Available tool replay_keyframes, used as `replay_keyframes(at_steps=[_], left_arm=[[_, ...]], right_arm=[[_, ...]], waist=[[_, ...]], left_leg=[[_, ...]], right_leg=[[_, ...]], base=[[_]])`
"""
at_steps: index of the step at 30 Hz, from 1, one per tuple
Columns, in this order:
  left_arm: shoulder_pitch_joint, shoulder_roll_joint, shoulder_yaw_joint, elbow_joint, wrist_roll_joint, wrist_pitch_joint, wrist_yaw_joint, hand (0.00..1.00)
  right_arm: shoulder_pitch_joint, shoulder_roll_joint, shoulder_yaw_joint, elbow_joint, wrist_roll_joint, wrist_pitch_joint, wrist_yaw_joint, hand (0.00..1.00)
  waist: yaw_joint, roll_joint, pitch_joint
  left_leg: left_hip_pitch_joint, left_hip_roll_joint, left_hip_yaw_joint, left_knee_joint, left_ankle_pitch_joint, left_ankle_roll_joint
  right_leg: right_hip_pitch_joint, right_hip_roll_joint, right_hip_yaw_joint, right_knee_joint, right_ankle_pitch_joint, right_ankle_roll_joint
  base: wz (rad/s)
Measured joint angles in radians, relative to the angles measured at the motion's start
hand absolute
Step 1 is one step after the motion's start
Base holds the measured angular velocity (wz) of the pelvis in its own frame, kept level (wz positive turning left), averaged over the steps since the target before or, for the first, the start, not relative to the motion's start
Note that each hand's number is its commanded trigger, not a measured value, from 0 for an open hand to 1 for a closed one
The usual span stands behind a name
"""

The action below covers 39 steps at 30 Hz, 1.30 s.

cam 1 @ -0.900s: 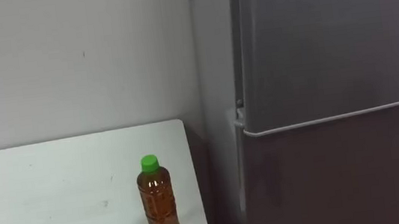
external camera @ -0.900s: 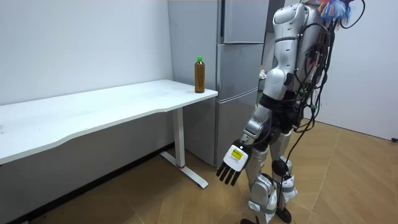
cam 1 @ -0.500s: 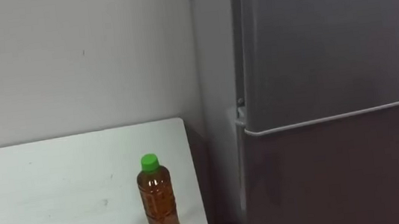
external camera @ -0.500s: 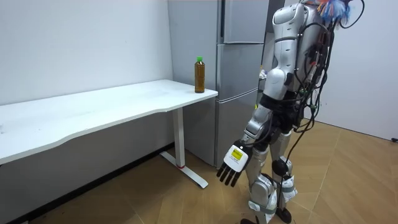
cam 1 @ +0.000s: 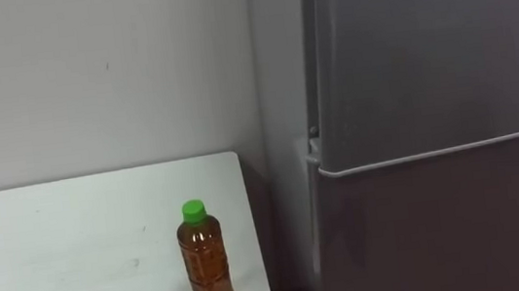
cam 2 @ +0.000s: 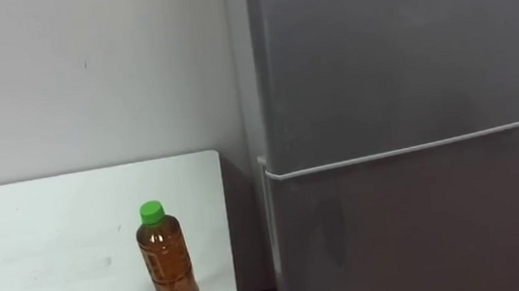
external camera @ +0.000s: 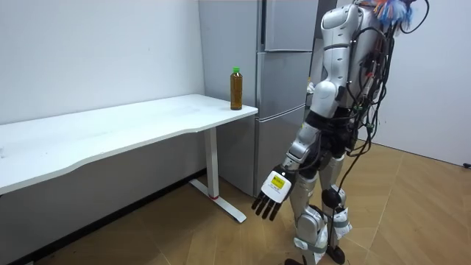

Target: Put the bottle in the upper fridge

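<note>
A clear bottle (cam 1: 205,264) of brown drink with a green cap stands upright near the right end of the white table (cam 1: 57,257). The grey fridge (cam 1: 425,48) is just to its right, with both doors closed and a seam (cam 1: 437,153) between the upper and lower door. In the room view the bottle (external camera: 235,88) stands at the table's end beside the fridge (external camera: 287,26). I stand on the floor a step back from the table and fridge. My left hand (external camera: 271,195) hangs low at my side, open and holding nothing.
The table (external camera: 110,125) runs along the white wall toward the room view's left, on a white leg (external camera: 213,162). A narrow gap separates the table end from the fridge. Wooden floor (external camera: 412,213) lies open around me.
My left hand has swung slightly toward the room view's left. The bottle and the fridge doors stay as they were.
</note>
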Motion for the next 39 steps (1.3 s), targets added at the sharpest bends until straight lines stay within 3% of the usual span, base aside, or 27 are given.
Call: replay_keyframes(at_steps=[9,11,15,21,31,39], left_arm=[[0.005,-0.001,0.062,-0.180,-0.223,-0.037,0.076,0.00],[-0.001,-0.001,0.079,-0.230,-0.250,-0.052,0.091,0.00],[-0.003,0.000,0.110,-0.323,-0.303,-0.073,0.108,0.00],[-0.010,-0.001,0.118,-0.483,-0.345,-0.098,0.162,0.00],[-0.046,0.006,0.148,-0.831,-0.357,-0.160,0.255,0.00],[-0.064,0.007,0.156,-1.039,-0.348,-0.167,0.297,0.00]], right_arm=[[0.005,-0.001,-0.044,-0.006,-0.041,-0.013,0.017,0.00],[0.004,-0.002,-0.056,-0.009,-0.058,-0.014,0.018,0.00],[0.010,-0.006,-0.086,-0.016,-0.070,-0.016,0.016,0.00],[0.020,-0.005,-0.118,-0.026,-0.075,-0.026,0.012,0.00],[0.038,-0.002,-0.129,-0.054,-0.114,-0.058,0.014,0.00],[0.041,-0.001,-0.131,-0.050,-0.121,-0.056,0.015,0.00]], waist=[[0.003,0.011,0.0000],[0.003,0.023,-0.0046],[0.001,0.041,0.0011],[-0.001,0.046,0.0024],[-0.001,0.041,-0.0002],[-0.005,0.039,-0.0008]], left_leg=[[0.008,0.000,0.000,0.001,0.000,-0.001],[0.008,0.000,-0.001,0.003,-0.001,-0.001],[0.024,0.000,0.000,0.000,-0.003,-0.001],[0.031,0.000,0.000,0.000,-0.003,-0.002],[0.038,0.001,0.011,-0.001,-0.004,-0.002],[0.040,0.001,0.010,0.000,-0.004,-0.002]], right_leg=[[0.008,0.000,0.002,0.003,-0.004,0.000],[0.008,0.000,0.006,0.003,-0.004,0.000],[0.020,0.001,0.008,0.003,-0.004,0.001],[0.025,-0.001,-0.005,0.003,-0.008,0.000],[0.015,-0.002,0.018,0.023,-0.013,0.000],[0.016,-0.001,0.018,0.023,-0.013,0.000]], base=[[0.01],[-0.04],[-0.02],[0.01],[-0.04],[0.00]])
